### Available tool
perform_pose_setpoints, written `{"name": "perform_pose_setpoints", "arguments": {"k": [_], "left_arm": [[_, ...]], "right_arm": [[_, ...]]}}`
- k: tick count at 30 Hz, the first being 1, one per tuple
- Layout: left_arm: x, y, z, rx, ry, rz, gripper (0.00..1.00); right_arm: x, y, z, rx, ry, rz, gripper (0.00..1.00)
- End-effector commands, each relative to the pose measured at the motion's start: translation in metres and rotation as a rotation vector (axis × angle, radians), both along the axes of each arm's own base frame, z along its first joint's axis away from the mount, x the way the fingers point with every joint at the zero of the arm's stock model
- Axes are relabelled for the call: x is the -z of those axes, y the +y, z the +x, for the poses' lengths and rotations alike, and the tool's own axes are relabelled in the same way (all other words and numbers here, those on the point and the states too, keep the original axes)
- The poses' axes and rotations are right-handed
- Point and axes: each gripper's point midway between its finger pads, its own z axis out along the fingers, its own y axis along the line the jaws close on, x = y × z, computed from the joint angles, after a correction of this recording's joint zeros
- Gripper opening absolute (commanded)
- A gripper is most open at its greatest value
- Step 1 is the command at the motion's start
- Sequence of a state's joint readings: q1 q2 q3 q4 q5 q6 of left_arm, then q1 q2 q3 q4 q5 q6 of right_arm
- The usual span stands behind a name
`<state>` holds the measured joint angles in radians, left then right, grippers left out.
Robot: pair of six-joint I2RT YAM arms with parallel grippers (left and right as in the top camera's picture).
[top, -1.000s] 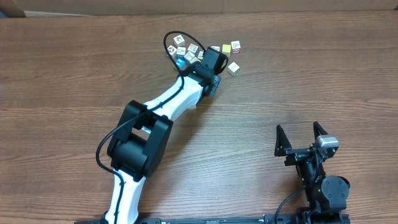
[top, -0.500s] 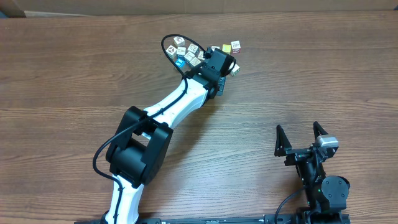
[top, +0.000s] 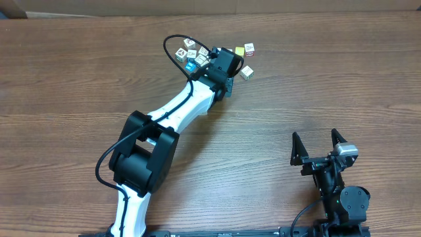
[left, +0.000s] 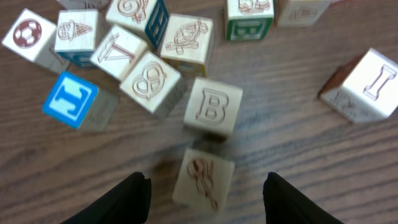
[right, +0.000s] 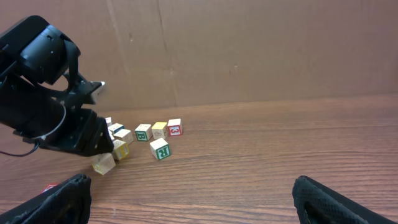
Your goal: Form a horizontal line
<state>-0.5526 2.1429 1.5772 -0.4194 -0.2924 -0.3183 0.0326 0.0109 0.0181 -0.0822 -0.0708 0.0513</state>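
From overhead we see a brown wood-grain table (top: 342, 79) with the white-and-black left arm (top: 187, 99) stretched to its far side. There the left gripper (top: 223, 60) hangs over the right edge of an irregular bunch of small white, yellow and blue-edged wooden cubes (top: 192, 54), and from here we cannot tell how its fingers stand. Just right of that gripper lies the horizontal line (top: 239, 51), a short straight row of tiny wooden picture cubes ending on the right in a red-and-white faced cube (top: 249, 49). A lone pale cube with green marks (top: 247, 72) sits near the row, on its near side. The right gripper (top: 314, 135) rests well apart at the near right, its two black fingers spread wide with nothing between them. In the left wrist view, the left fingers (left: 134, 196) stand partly spread on either side of a pale wooden cube with a brown engraving (left: 203, 177), bare table showing on both sides, so they grip nothing. Just beyond it sits a cream cube engraved with a B (left: 213, 109), with a bright blue cube (left: 70, 99) to the left and a pale cube marked I (left: 367, 84) to the right. In the right wrist view the line shows as three cubes side by side before a brown cardboard wall (right: 249, 50), the red-faced one rightmost, while the right fingers (right: 336, 199) fill the bottom corners, wide apart.
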Motion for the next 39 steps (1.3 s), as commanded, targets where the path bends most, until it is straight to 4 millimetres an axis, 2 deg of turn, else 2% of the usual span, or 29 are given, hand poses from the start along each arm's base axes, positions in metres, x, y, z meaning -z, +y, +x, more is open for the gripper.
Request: {"name": "perform_pose_setpoints", "arguments": {"k": [1,4,14,28,34,37,39], "left_arm": [[0.003,-0.009,0.004,0.061,0.009,-0.033,0.56],[0.010,-0.009,0.004,0.073,0.016,-0.020,0.56],[0.015,-0.004,0.004,0.065,0.022,0.007,0.54],[0.031,-0.002,0.004,0.062,0.043,0.016,0.50],[0.045,-0.003,0.005,0.063,0.053,0.021,0.50],[0.045,-0.003,0.005,0.063,0.051,0.021,0.43],[0.044,-0.004,0.006,0.063,0.046,0.018,0.42]], "right_arm": [[0.002,-0.003,0.000,0.014,-0.002,-0.007,1.00],[0.002,-0.003,0.000,0.014,-0.002,-0.007,1.00],[0.002,-0.003,0.000,0.014,-0.002,-0.007,1.00],[0.002,-0.003,0.000,0.014,-0.002,-0.007,1.00],[0.002,-0.003,0.000,0.014,-0.002,-0.007,1.00],[0.002,-0.003,0.000,0.014,-0.002,-0.007,1.00],[0.002,-0.003,0.000,0.014,-0.002,-0.007,1.00]]}}
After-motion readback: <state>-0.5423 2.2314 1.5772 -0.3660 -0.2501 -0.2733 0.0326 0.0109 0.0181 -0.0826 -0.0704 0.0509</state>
